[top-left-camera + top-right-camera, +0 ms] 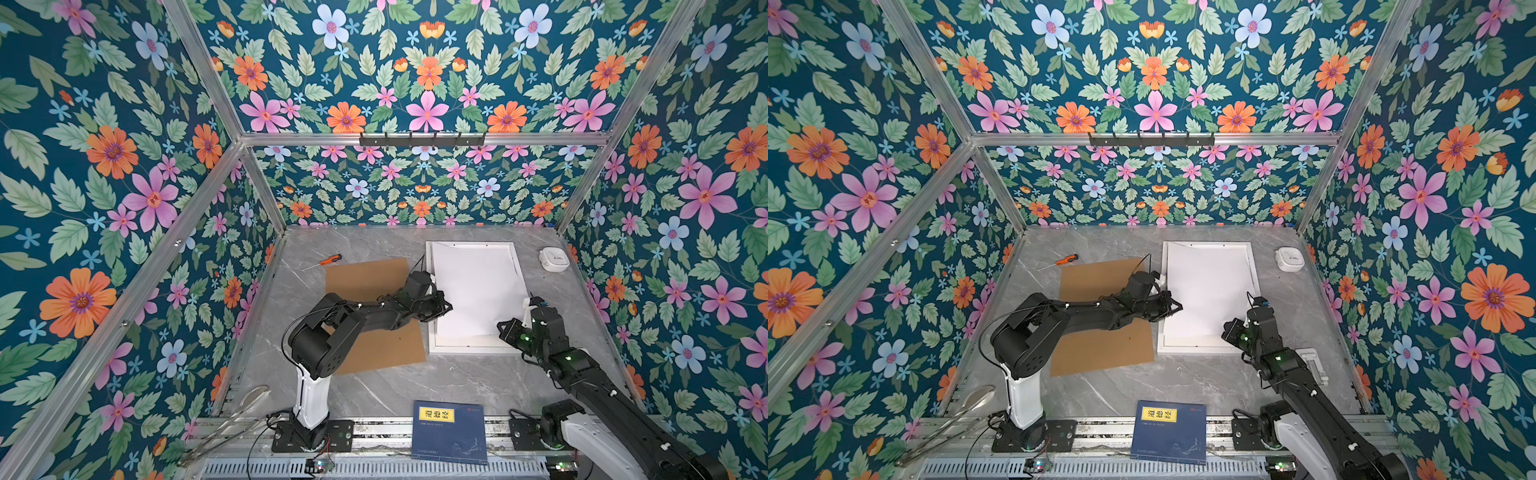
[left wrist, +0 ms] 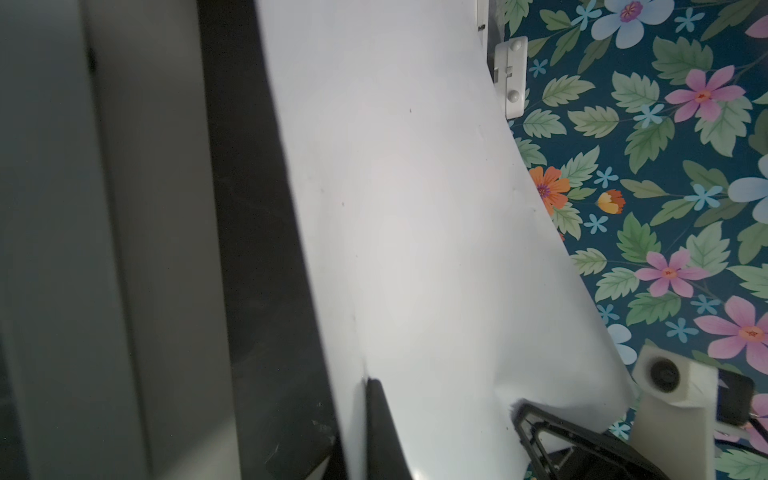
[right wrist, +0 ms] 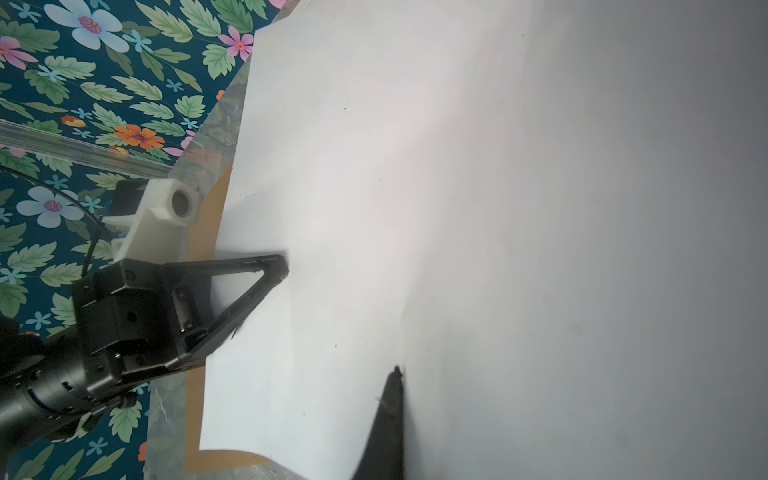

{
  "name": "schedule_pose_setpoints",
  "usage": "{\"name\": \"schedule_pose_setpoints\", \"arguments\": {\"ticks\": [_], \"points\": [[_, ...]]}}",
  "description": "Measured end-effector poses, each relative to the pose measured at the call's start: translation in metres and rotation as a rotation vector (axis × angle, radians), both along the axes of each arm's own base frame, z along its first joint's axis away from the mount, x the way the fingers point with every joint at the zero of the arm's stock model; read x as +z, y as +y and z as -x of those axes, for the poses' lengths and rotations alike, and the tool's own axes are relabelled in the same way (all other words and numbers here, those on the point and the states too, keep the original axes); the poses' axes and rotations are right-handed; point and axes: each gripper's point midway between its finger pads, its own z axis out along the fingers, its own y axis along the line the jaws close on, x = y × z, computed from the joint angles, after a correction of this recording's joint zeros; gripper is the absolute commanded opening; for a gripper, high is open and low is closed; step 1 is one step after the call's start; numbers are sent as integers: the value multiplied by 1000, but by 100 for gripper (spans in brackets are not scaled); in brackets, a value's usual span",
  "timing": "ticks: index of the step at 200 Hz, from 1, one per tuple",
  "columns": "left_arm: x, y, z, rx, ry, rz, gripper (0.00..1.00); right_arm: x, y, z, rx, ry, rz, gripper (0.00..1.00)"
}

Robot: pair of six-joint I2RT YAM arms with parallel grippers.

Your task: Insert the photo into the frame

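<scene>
The photo (image 1: 473, 286) (image 1: 1208, 286) shows only its plain white back; its printed side is hidden. It hangs bowed just over the white frame (image 1: 473, 351) (image 1: 1200, 350), which lies flat at the table's back right. My left gripper (image 1: 448, 308) (image 1: 1178, 308) is shut on the sheet's left edge, with one dark finger (image 2: 374, 399) pressed on the paper (image 2: 415, 208). The right gripper (image 1: 501, 326) (image 1: 1226, 328) is shut on the near right corner, its finger (image 3: 392, 399) flat against the sheet (image 3: 415, 187). Each wrist view shows the opposite gripper pinching the sheet.
A brown backing board (image 1: 374, 282) lies left of the frame, under the left arm. An orange screwdriver (image 1: 328, 260) lies behind it. A small white device (image 1: 554, 258) sits at the back right. A dark blue book (image 1: 451, 432) rests on the front rail, and metal tongs (image 1: 237, 411) lie at the front left.
</scene>
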Motion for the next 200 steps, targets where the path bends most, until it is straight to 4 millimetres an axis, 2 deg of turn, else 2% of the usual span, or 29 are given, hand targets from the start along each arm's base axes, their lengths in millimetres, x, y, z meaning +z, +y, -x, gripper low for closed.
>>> {"name": "schedule_pose_setpoints", "arguments": {"ticks": [23,40,70,84,120,148,200], "points": [[-5,6,-9,25,-1,-11,0,-5,-4,3,-12,23,16,20],[-10,7,-12,32,3,-19,0,-7,-6,5,-19,45,28,33],[-20,5,-13,36,9,-23,0,-5,-9,5,-27,67,52,36],[-21,5,-13,41,17,-21,0,0,-9,7,-27,64,52,39],[-17,5,-14,41,16,-10,0,18,-15,12,-42,39,61,62],[-17,5,-14,35,11,-10,0,30,-27,16,-86,44,79,63],[-16,2,-12,13,4,13,0,35,-54,25,-187,52,84,64]]}}
